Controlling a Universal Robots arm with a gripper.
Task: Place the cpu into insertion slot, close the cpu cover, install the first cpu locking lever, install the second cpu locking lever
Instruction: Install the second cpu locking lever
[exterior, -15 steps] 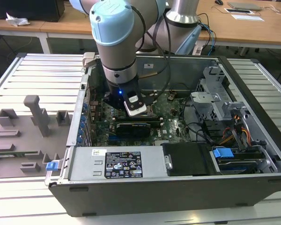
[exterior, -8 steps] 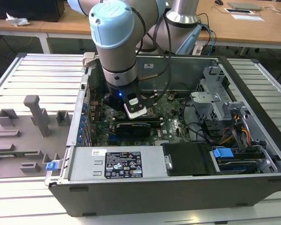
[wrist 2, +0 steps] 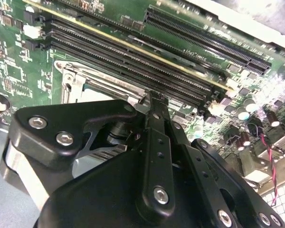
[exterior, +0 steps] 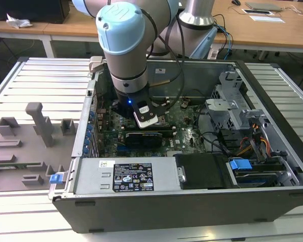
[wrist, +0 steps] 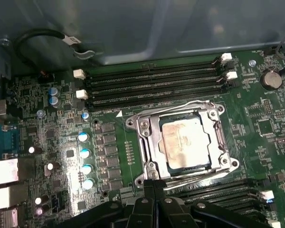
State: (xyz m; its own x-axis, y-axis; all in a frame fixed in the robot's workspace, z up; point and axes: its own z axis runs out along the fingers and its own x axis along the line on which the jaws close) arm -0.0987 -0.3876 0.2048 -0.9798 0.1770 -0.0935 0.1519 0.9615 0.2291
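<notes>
Pressed together, my jaws (wrist: 152, 186) sit at the 6 o'clock edge of the square dark-framed insertion slot (wrist: 145, 142); the dull silver-grey square cpu (wrist: 185, 141) lies inside, under the thin silver metal cpu cover (wrist: 217, 137).

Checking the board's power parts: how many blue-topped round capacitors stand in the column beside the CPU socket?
4, stacked in one column in the first wrist view, apart from the insertion slot, cpu seated. Others elsewhere; some may be hidden.

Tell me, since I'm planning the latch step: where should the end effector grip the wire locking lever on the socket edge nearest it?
Probably the straight bare run of the locking lever, pinched across the wire from above on its outer side. It is thin and lies low, and the cpu cover hugs its inner side.
</notes>
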